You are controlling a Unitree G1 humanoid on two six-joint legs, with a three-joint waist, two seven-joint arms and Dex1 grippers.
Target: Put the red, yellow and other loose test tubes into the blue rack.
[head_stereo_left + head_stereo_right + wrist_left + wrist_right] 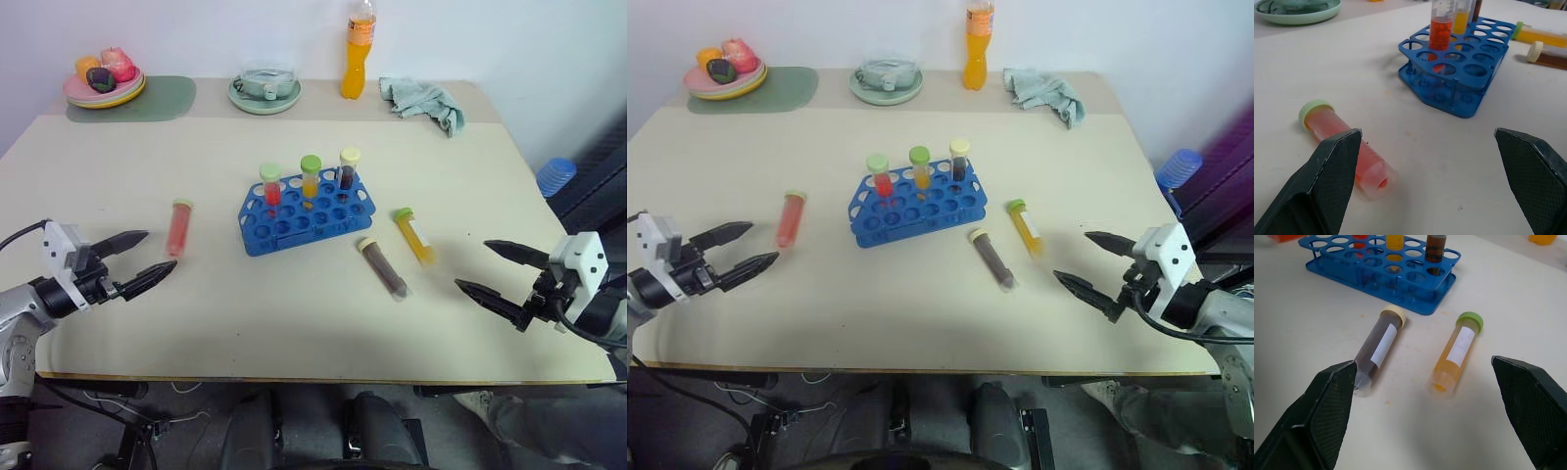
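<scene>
The blue rack [306, 213] stands mid-table with three capped tubes upright in its back row: red, orange and dark brown. A red tube [179, 227] with a green cap lies flat left of the rack. Right of it lie a dark brown tube [383, 268] with a cream cap and a yellow tube [414, 236] with a green cap. My left gripper [139, 260] is open near the table's left front, just short of the red tube [1347, 149]. My right gripper [499, 272] is open at the right front, facing the brown tube [1377, 348] and the yellow tube [1455, 351].
Along the back edge stand a plate of fruit [104, 84] on a green mat, a green dish [265, 92], an orange drink bottle [359, 51] and a crumpled cloth [422, 100]. A blue object [555, 176] sits beyond the table's right edge.
</scene>
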